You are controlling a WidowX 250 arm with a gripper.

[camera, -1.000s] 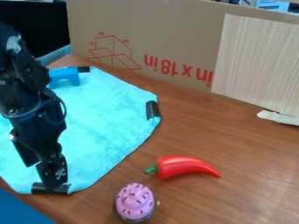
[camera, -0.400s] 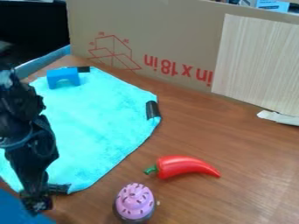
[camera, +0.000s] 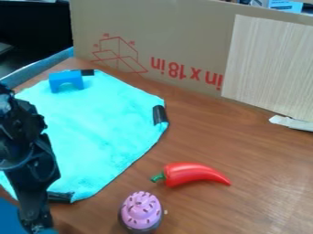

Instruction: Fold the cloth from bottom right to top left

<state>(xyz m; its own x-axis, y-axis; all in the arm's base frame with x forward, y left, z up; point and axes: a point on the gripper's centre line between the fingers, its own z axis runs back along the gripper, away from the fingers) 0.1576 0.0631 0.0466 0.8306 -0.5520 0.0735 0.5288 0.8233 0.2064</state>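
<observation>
The gripper [camera: 38,226] hangs low at the lower left, just in front of the cloth's near edge and over the blue surface in the corner. I cannot tell how its fingers stand. The turquoise cloth [camera: 98,132] lies spread flat on the left half of the table, its corners tipped with black pieces. One black piece is at the near corner, right beside the arm; another is on the right corner. Part of the cloth's left side is hidden behind the arm.
A blue block [camera: 66,80] stands on the cloth's far corner. Right of the cloth lie a red pepper [camera: 194,174] and a toy cupcake [camera: 141,211]. A cardboard wall [camera: 165,36] closes off the back of the wooden table [camera: 245,151].
The gripper has moved from over the cloth's near black corner toward the bottom left, uncovering the blue block and more cloth. The cloth has stayed in place.
</observation>
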